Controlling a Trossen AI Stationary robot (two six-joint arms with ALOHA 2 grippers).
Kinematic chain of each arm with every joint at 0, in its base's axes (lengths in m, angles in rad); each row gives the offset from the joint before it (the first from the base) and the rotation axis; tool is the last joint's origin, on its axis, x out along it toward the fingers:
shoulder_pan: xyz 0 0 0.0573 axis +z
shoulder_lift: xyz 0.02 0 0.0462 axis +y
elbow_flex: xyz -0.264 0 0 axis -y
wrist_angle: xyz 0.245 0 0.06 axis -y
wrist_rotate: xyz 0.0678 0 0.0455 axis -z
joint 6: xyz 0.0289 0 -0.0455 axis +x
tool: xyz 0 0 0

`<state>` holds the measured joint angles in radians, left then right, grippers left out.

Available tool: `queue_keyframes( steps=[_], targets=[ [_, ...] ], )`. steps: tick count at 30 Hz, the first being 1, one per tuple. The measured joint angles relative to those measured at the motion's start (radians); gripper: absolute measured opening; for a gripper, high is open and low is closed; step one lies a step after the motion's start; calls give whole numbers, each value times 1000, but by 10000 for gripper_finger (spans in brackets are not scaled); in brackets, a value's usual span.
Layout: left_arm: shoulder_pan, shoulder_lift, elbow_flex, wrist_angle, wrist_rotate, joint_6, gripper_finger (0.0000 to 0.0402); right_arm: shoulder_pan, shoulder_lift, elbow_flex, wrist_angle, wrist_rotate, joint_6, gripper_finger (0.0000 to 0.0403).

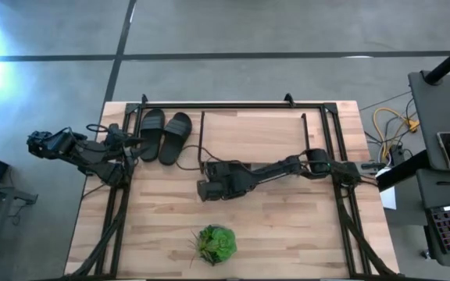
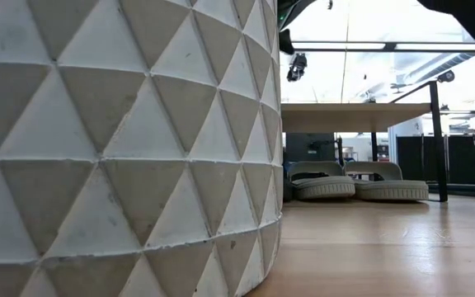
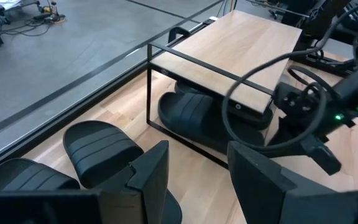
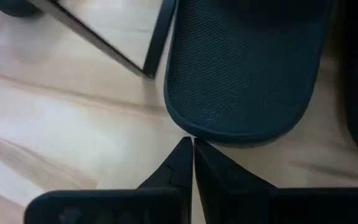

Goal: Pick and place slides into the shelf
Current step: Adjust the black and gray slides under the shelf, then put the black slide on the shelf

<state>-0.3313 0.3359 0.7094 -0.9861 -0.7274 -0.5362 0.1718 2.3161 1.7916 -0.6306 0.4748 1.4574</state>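
A pair of black slides (image 1: 162, 134) lies sole-down on the table left of the shelf (image 3: 229, 59), a low rack with a wooden plank top on a thin black wire frame. Another black slide (image 3: 188, 112) lies under the plank. Two pale grey slides (image 2: 357, 186) show under the shelf in the low view. My right gripper (image 1: 203, 190) is shut and slants down, its tips (image 4: 190, 146) at the rounded end of a black slide (image 4: 241, 68) beside a shelf leg (image 4: 159, 37). My left gripper (image 3: 197, 180) waits open at the table's left, near the black pair (image 3: 98, 146). My right gripper's shut fingertips (image 4: 185, 149) stand right at the rim of the black slide's rounded end (image 4: 194, 132), coming slanting down from the table's right side. The slide lies flat on the table. Whether the tips touch the rim, I cannot tell.
A small green plant (image 1: 216, 243) in a white faceted pot (image 2: 122, 140) stands near the table's front edge and fills the left of the low view. Black frame rails (image 1: 116, 211) run along both table sides. Bare wood lies between plant and shelf.
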Motion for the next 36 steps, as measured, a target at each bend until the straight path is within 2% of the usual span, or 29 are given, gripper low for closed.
queue_keyframes(
  steps=[12, 16, 25, 31, 36],
  targets=[
    [0, 0, 0, 0, -1, -3, 150, -6, -3, 0, 65, -31, -70, 9],
    [0, 0, 0, 0, -1, -3, 150, 22, -14, 0, 69, -60, -71, 9],
    [0, 0, 0, 1, -1, -3, 150, 98, -97, 0, 9, -51, -66, 18],
    [0, 0, 0, 12, 14, -3, 150, 130, -207, 0, -56, 88, -137, 58],
    [0, 1, 0, 63, 162, -11, 150, 128, -329, 0, -97, 236, -268, 106]
  ],
)
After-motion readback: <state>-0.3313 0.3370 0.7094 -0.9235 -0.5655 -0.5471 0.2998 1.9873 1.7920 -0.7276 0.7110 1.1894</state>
